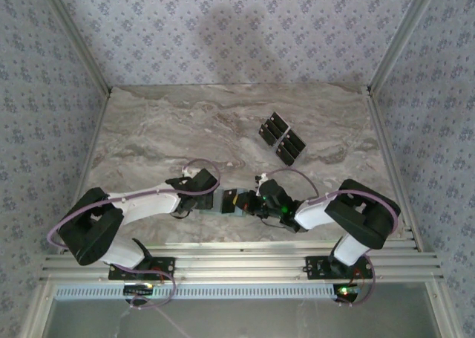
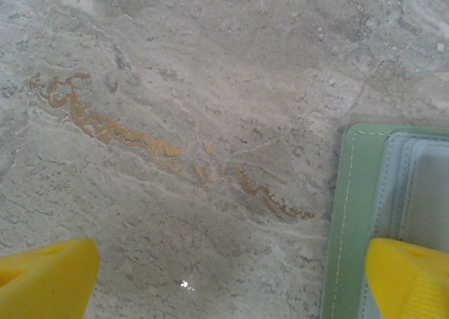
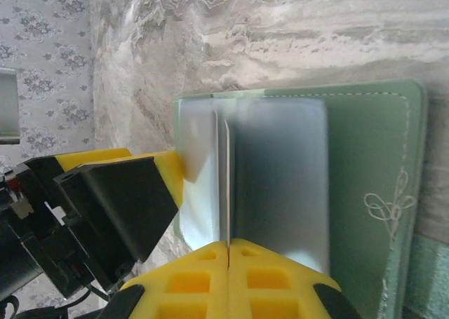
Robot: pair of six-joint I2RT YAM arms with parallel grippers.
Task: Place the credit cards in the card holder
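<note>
Right gripper [image 3: 228,252] is pressed together on a thin card [image 3: 226,179], edge-on over the pale inside of the card holder [image 3: 365,158]. Left gripper [image 2: 228,284] stands spread, one finger above the holder's stitched edge, bare surface [image 2: 210,87] beneath the other. From above, the other credit cards [image 1: 282,139] lie well apart toward the far right, open surface between.

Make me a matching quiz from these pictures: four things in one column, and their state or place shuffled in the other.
1 left gripper
2 right gripper
3 card holder
4 loose credit cards

A lying far out on the table
B pale green, spread open
C jaws open
D shut on a thin card

Pairs: 1-C, 2-D, 3-B, 4-A
</note>
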